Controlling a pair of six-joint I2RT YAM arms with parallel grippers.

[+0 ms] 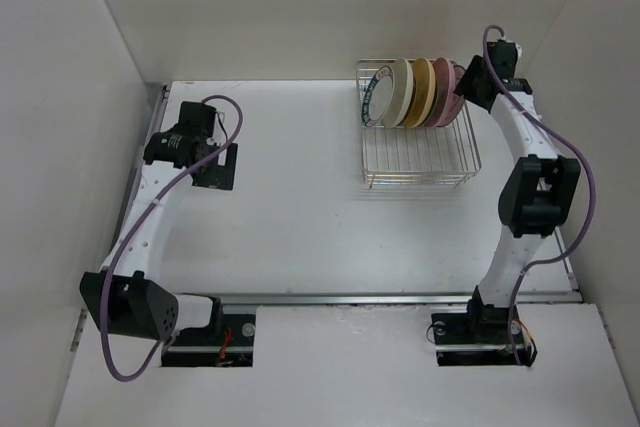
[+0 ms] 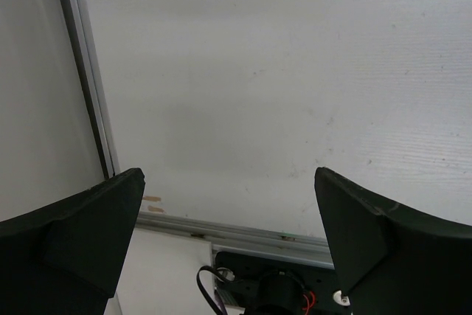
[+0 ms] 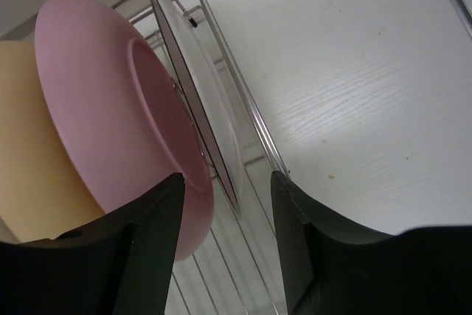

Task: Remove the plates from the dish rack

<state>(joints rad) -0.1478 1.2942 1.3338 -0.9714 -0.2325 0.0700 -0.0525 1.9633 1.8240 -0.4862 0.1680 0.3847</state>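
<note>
Over on the left, the left pincer hangs with its jaws wide apart, only bare table beneath it and the plates well off to its right. Across to the right now: the dish rack sits under the right pincer, its plates standing on edge in a tight row. That pincer is spread too, clamped on nothing. The pink plate is just beside one finger, and the thin dark-rimmed plate runs into the gap between the two. These look stiff, glazed, slick, breakable and fairly weighty, so the call is a firm pinch on the top rim, a finger on each face, then straight up clear of the wires
</note>
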